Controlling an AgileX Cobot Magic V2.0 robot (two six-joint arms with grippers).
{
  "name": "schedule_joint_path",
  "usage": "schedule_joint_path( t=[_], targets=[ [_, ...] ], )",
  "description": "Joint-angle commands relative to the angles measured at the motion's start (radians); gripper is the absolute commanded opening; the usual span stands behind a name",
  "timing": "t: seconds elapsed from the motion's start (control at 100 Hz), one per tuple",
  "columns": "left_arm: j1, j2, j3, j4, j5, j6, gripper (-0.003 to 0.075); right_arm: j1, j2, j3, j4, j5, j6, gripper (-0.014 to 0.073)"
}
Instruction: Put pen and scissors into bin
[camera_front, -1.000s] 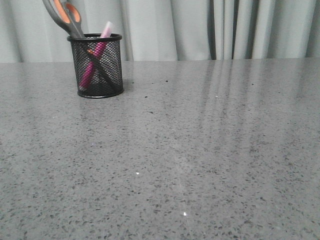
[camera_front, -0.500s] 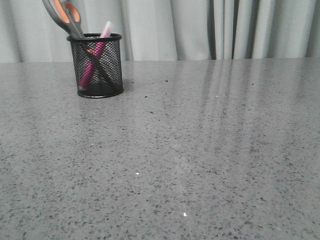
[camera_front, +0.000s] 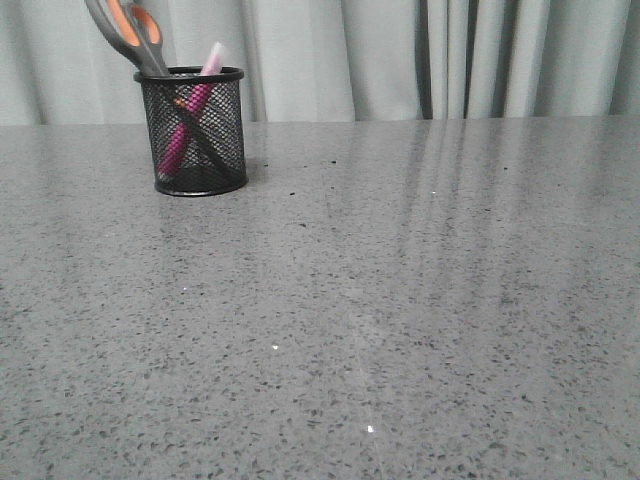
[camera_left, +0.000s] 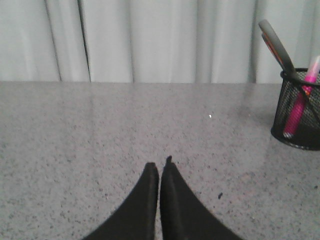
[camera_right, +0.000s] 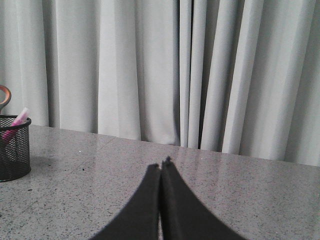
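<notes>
1. Bin (camera_front: 192, 131) stands upright at the far left of the bench (camera_front: 400, 300), near the curtain (camera_front: 400, 60).
2. Pen (camera_front: 190, 125) is inside the bin, leaning, whitish cap poking above the rim.
3. Scissors (camera_front: 135, 35) are in the bin too, blades down, crossing the pen behind the mesh, grey and orange handles sticking out over the rim toward the left.
4. Left fingers (camera_left: 160, 167): pressed together, tips touching, holding nothing. They sit low over bare bench, well apart from the bin, which shows at the edge of the left wrist view.
5. Right fingers (camera_right: 161, 167): also closed on nothing, over bare bench. The bin is far off at the edge of that view with only the pen cap and a bit of orange handle visible.
6. Neither arm shows in the front view, so I read both as pulled back from the work area.
7. My read on the step: both items are placed and the task looks finished. I see nothing else loose on the bench.
8. Next move, as I judge it: none needed on the objects. I'd just hold or park the arms and keep clear of the bin, since the tall scissor handles could tip it if bumped.
</notes>
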Motion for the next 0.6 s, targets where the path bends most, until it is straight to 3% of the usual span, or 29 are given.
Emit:
schedule_joint_path(
  t=[0.0,0.18,0.59],
  targets=[
    [-0.007,-0.023,0.016,-0.007,-0.084,-0.022,-0.0019,-0.008,0.008,-0.027,-0.007,-0.073,-0.009,-0.0069],
    [0.002,-0.141,0.099,-0.007,-0.086,-0.022,-0.0019,-0.008,0.008,-0.027,-0.007,-0.073,-0.009,-0.0069],
    [0.000,-0.139,0.108,-0.036,-0.087,-0.022,-0.0019,-0.008,0.008,-0.027,-0.007,-0.073,-0.009,-0.0069]
  ],
)
